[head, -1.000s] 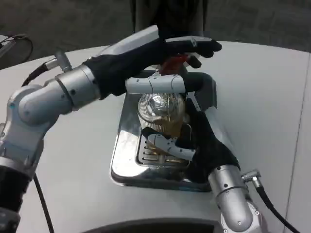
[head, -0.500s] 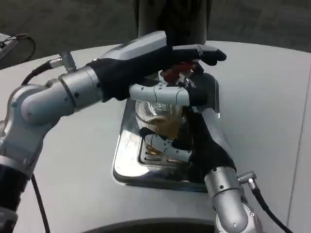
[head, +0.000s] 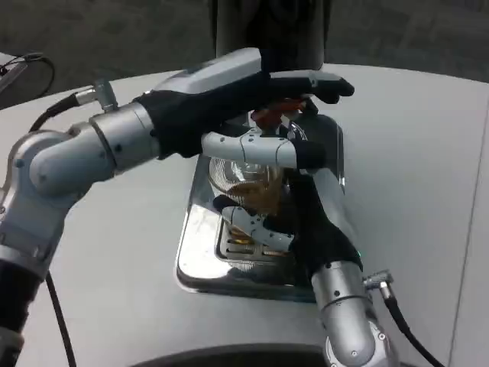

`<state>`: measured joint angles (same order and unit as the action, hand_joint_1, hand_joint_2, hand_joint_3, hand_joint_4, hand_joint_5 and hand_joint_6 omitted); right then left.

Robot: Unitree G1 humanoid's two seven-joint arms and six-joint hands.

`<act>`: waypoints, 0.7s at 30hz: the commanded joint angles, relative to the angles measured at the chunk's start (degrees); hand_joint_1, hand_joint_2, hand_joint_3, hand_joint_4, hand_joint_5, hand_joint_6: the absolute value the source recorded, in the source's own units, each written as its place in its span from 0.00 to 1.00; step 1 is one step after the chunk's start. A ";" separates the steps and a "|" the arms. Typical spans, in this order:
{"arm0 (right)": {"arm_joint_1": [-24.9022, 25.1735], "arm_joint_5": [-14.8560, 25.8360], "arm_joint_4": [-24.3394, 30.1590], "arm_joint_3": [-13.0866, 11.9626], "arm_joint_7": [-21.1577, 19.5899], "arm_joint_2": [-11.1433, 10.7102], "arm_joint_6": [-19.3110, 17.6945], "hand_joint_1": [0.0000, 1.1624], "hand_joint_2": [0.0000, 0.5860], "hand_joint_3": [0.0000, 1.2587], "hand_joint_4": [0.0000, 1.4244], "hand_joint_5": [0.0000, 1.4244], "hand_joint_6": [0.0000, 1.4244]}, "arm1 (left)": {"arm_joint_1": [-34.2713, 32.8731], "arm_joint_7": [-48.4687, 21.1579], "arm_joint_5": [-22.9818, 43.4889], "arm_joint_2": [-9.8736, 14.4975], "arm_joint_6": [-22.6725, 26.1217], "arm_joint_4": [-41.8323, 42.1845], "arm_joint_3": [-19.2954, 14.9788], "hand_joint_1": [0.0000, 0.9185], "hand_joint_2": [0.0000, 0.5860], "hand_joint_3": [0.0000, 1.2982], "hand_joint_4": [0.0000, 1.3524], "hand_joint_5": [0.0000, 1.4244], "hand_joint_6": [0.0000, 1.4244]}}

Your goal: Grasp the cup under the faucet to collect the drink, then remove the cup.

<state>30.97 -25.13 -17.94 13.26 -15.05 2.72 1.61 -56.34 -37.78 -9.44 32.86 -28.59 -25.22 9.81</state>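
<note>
Since a second ago, the right forearm has slid a bit to the left and lower in the picture, and the left arm has barely moved, so the red faucet handle shows about as much as before. The cup has shifted slightly to the left.

The right robot hand [head: 309, 218] reaches up from the bottom of the head view. Its fingers [head: 256, 227] wrap around the cup [head: 246, 177] from the right side and the front, so it looks like it is holding the cup. How tight the hold is cannot be told. The left robot hand [head: 229, 99] comes in from the left and lies flat over the top of the cup. Its long fingers stretch to the right, over the red handle [head: 269, 115] of the faucet. It seems to press or rest there, but the touch itself is hidden. Another finger of the left robot hand crosses in front of the cup's rim.

The cup is clear and ribbed. It is held tilted above the shiny metal tray [head: 200, 256], right under the faucet. There is some brown drink in it. The tray sits on the white desk [head: 412, 153].

The right robot hand is the one nearer to the cup, and the cup lies just above and left of its palm. To take the cup away, it would likely pull back toward the robot, out from under the left robot hand.
</note>
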 commanded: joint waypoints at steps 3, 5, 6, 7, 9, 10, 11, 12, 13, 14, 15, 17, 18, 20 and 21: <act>1.26 -1.41 -1.87 1.43 -1.19 1.34 1.40 0.59 0.39 0.00 0.07 0.11 0.08 | 1.78 -1.04 -1.61 1.84 0.63 -1.00 0.48 0.00 0.02 0.14 0.13 0.18 0.15; 1.16 -0.77 -2.41 1.10 -1.61 1.74 0.98 0.60 0.39 0.00 0.08 0.12 0.09 | 1.71 -0.95 -1.65 1.85 0.51 -1.20 0.51 0.00 0.02 0.14 0.13 0.18 0.15; 1.26 -0.65 -2.70 1.14 -1.72 1.92 0.89 0.60 0.39 0.01 0.08 0.12 0.10 | 1.67 -0.89 -1.64 1.83 0.49 -1.31 0.48 0.00 0.02 0.14 0.13 0.18 0.15; 1.35 -0.66 -2.89 1.20 -1.83 2.03 0.88 0.60 0.39 0.02 0.09 0.13 0.10 | 1.63 -0.79 -1.67 1.83 0.47 -1.45 0.45 0.00 0.02 0.14 0.14 0.18 0.15; 1.56 -1.22 -3.20 1.46 -2.52 2.26 1.12 0.61 0.40 0.04 0.11 0.14 0.11 | 1.59 -0.67 -1.72 1.82 0.42 -1.63 0.43 0.00 0.02 0.14 0.14 0.18 0.15; 1.62 -1.53 -3.28 1.60 -2.87 2.28 1.22 0.61 0.40 0.05 0.11 0.14 0.11 | 1.59 -0.66 -1.79 1.84 0.35 -1.68 0.46 0.00 0.02 0.14 0.14 0.18 0.15; 1.61 -1.45 -3.44 1.58 -3.02 2.38 1.22 0.61 0.41 0.06 0.12 0.15 0.12 | 1.59 -0.67 -1.83 1.85 0.30 -1.70 0.49 0.00 0.02 0.14 0.14 0.18 0.15; 1.60 -1.52 -3.53 1.59 -3.24 2.49 1.63 0.61 0.41 0.06 0.13 0.15 0.12 | 1.61 -0.70 -1.81 1.85 0.30 -1.71 0.50 0.00 0.02 0.14 0.14 0.18 0.15; 1.42 -1.45 -3.51 1.54 -3.57 2.63 1.64 0.61 0.41 0.08 0.13 0.16 0.13 | 1.66 -0.65 -1.85 1.86 0.29 -1.66 0.48 0.00 0.02 0.14 0.14 0.18 0.15; 1.30 -1.69 -3.32 1.70 -3.87 2.76 2.02 0.62 0.42 0.09 0.14 0.17 0.13 | 1.73 -0.63 -1.79 1.88 0.36 -1.60 0.42 0.00 0.02 0.14 0.14 0.18 0.15; 1.22 -1.91 -3.16 1.84 -4.10 2.84 2.29 0.62 0.42 0.10 0.15 0.18 0.13 | 1.82 -0.51 -1.77 1.90 0.40 -1.54 0.32 0.00 0.02 0.14 0.14 0.18 0.15; 1.12 -2.52 -3.01 2.04 -5.12 3.16 2.77 0.62 0.42 0.13 0.17 0.20 0.15 | 1.96 -0.32 -1.69 1.93 0.43 -1.45 0.14 0.00 0.02 0.15 0.14 0.18 0.15; 1.15 -2.47 -3.12 1.95 -5.45 3.42 2.86 0.62 0.42 0.14 0.18 0.21 0.15 | 2.09 -0.18 -1.57 1.95 0.55 -1.35 -0.03 0.00 0.02 0.15 0.14 0.18 0.15; 1.17 -2.72 -3.16 2.08 -5.88 3.65 2.99 0.64 0.43 0.16 0.20 0.23 0.16 | 2.28 0.00 -1.37 1.98 0.69 -1.19 -0.27 0.00 0.02 0.15 0.14 0.18 0.15; 0.92 -2.82 -3.04 2.12 -6.41 3.76 2.62 0.64 0.43 0.18 0.21 0.24 0.17 | 2.42 0.06 -1.03 1.93 0.89 -1.12 -0.50 0.00 0.02 0.15 0.14 0.18 0.15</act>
<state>32.31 -27.43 -20.42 14.41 -20.92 5.36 3.60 -56.25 -37.38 -9.43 33.14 -28.87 -25.69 9.65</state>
